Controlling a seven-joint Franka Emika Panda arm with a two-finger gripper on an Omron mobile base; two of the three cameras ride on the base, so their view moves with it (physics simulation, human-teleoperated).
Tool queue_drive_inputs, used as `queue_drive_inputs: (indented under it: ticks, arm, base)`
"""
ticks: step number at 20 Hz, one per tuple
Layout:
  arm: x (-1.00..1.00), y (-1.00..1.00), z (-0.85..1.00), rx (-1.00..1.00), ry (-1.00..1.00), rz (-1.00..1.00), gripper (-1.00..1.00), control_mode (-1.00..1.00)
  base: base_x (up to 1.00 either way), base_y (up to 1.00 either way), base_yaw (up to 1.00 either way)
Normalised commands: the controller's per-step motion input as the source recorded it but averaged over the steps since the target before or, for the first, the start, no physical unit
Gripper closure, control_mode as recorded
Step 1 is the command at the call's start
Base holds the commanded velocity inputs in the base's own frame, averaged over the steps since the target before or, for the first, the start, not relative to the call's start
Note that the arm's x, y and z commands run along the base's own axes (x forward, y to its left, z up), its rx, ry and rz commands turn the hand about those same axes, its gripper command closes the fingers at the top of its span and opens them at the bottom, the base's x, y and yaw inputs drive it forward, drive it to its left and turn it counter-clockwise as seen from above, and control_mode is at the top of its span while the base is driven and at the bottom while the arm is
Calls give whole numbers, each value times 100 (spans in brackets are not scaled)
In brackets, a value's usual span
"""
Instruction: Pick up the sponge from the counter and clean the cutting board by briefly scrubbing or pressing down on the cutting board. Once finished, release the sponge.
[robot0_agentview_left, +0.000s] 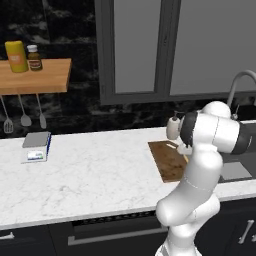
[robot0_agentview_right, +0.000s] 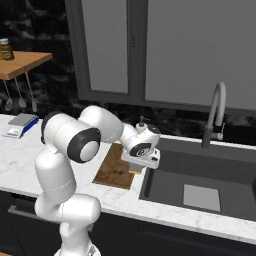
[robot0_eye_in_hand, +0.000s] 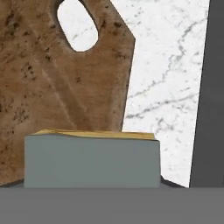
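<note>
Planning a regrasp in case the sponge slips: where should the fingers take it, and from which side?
Take the sponge across its two short ends, coming straight down from above. It is a low rectangular block held flat, grey scrub layer up, above the edge of the cutting board, so the end faces are parallel and free. The gripper already sits shut on it this way, I judge.

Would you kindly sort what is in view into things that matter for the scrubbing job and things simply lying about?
For the job:
- sponge, held in the claw
- cutting board
- counter

Lying about:
- scale
- wall shelf with bottles
- hanging utensils
- sink
- faucet
</note>
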Motion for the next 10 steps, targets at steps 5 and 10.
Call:
queue_drive_inputs:
  ticks: [5, 10]
  arm:
    - [26, 65, -29, 0, -8, 0, 100, -100]
    - [11, 92, -46, -5, -4, -4, 100, -100]
  base:
    - [0, 0, 0]
    - [0, 0, 0]
